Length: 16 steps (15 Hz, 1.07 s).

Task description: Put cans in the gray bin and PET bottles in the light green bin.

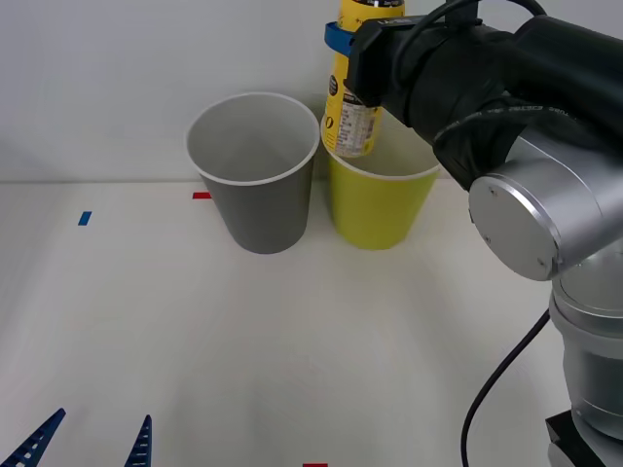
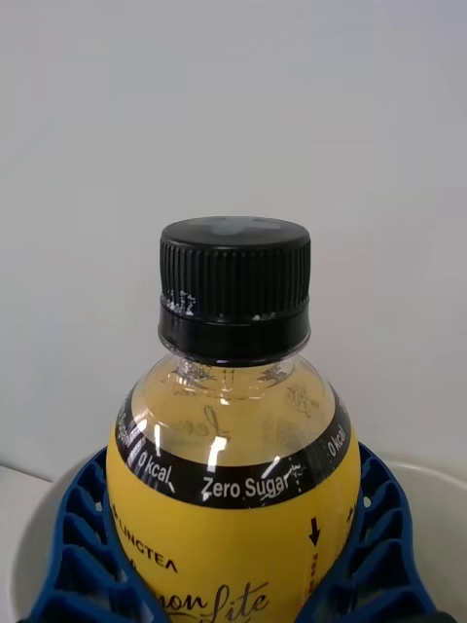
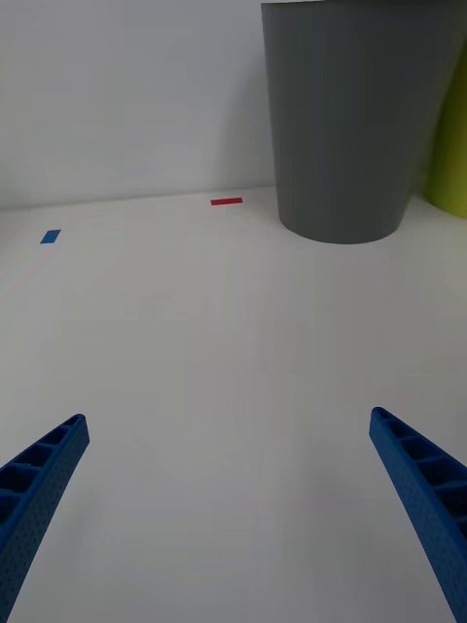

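The right tool (image 1: 343,44) clamped the PET bottle (image 1: 354,102) upright over the light green bin (image 1: 375,209) near the desk's far edge; a centred, low release looked safest. The left tool (image 1: 92,443) waited, fingers apart, at the near edge.

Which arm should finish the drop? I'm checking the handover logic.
Right. Its gripper already clamps the small yellow black-capped PET bottle over the tall yellow-green bin; the left gripper hangs open, low and near.

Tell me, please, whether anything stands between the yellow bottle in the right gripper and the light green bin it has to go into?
Nothing visible does. The right gripper holds the yellow bottle upright over the left side of the open mouth of the light green bin, its base at about rim height. The gray bin stands beside it, out of the path. The left gripper waits open near the table's front.
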Motion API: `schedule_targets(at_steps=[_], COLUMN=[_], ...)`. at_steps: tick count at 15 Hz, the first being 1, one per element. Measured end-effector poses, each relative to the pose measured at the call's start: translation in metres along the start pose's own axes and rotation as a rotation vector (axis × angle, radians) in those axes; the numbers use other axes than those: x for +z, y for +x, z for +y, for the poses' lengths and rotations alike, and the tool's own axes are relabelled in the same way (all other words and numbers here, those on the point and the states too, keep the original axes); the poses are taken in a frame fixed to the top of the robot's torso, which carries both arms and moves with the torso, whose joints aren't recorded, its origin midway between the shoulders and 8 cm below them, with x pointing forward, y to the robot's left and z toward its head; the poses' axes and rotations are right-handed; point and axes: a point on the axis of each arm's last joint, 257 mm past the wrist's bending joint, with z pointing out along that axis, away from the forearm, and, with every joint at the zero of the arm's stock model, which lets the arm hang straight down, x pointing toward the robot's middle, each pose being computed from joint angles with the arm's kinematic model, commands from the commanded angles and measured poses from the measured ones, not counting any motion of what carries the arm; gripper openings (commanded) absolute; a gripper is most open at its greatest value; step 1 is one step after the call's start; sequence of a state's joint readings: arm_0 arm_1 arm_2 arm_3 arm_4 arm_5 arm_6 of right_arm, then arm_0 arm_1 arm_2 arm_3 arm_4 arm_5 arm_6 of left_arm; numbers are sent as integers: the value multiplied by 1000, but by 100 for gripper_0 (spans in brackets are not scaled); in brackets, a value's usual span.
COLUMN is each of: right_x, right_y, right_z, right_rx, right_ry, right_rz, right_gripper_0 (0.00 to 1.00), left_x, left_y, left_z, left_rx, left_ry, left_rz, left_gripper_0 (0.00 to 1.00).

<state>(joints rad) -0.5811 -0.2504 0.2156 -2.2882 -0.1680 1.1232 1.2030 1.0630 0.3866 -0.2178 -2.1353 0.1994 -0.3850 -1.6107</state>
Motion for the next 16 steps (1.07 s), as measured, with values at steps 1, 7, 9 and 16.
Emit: schedule_targets(at_steps=[1, 7, 9, 16], right_x=[7, 37, 45, 48], right_y=[0, 6, 10, 13], right_z=[-8, -55, -65, -87], right_rx=[-9, -65, -74, -97], right_ry=[11, 104, 124, 172], right_rz=[-14, -65, -76, -76], right_gripper_0=[0, 0, 0, 0], left_x=[0, 0, 0, 0], left_y=[0, 0, 0, 0], left_z=[0, 0, 0, 0], left_rx=[0, 0, 0, 0], left_ry=[0, 0, 0, 0], left_rz=[0, 0, 0, 0], left_gripper_0=[100, 100, 100, 100])
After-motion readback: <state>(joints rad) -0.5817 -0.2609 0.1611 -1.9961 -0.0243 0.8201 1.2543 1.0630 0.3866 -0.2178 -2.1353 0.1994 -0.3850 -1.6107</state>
